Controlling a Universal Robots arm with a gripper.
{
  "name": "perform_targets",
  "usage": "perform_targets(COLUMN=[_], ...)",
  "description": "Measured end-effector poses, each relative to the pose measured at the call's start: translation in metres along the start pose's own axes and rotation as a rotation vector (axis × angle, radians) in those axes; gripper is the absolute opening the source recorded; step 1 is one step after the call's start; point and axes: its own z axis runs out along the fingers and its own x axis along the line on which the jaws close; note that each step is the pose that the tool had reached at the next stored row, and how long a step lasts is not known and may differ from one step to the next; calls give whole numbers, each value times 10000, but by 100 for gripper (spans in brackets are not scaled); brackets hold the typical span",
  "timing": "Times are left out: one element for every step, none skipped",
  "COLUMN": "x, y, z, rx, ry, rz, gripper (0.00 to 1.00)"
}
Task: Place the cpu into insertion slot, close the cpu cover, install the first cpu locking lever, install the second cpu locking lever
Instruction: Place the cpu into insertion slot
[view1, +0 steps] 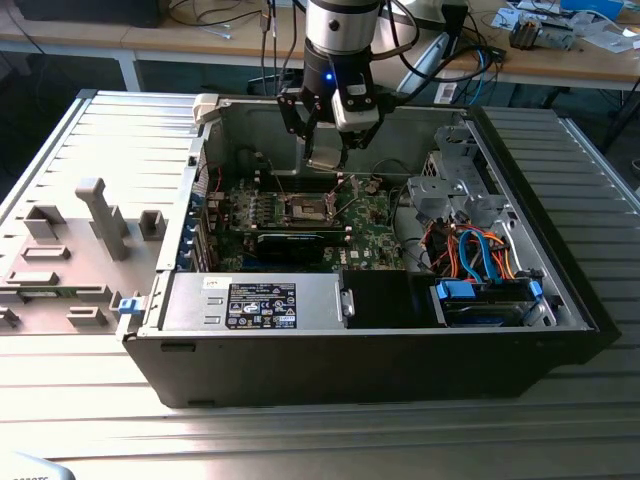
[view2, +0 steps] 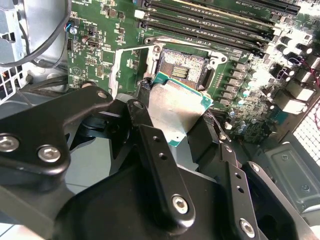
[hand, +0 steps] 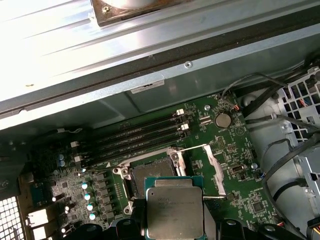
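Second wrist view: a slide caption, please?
Gripper holding the cpu above the open insertion slot on the green motherboard.

ribbed metal table (view1: 90, 130), cluttered wooden bench (view1: 600, 62) behind

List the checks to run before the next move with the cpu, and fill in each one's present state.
1. Grip: pincer shut on the cpu: ok.
2. Socket: insertion slot uncovered, contact field showing: ok.
3. Lid: cpu cover swung off the slot: ok.
4. The cpu squared with the slot: cannot tell.
5. The cpu seated: not ok, it is held above the slot.
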Motion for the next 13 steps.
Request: perform_targets(x=[0, 0, 0, 0, 0, 0, 0, 0, 0, 0, 0, 0, 0], y=[0, 0, 0, 0, 0, 0, 0, 0, 0, 0, 0, 0, 0], z=[0, 0, 0, 0, 0, 0, 0, 0, 0, 0, 0, 0, 0], rx=[0, 0, -1, -1, -1, -1, -1, -2, -2, -3, -2, -2, -2], ry=[-1, -2, -2, -4, -5, -7, -7, -8, -9, -9, -10, -11, -11], rz=[17, 26, 36, 52, 67, 82, 90, 98, 110, 118, 127, 134, 144], gripper=[55, 55, 55, 55, 55, 55, 55, 55, 55, 55, 55, 55, 55])
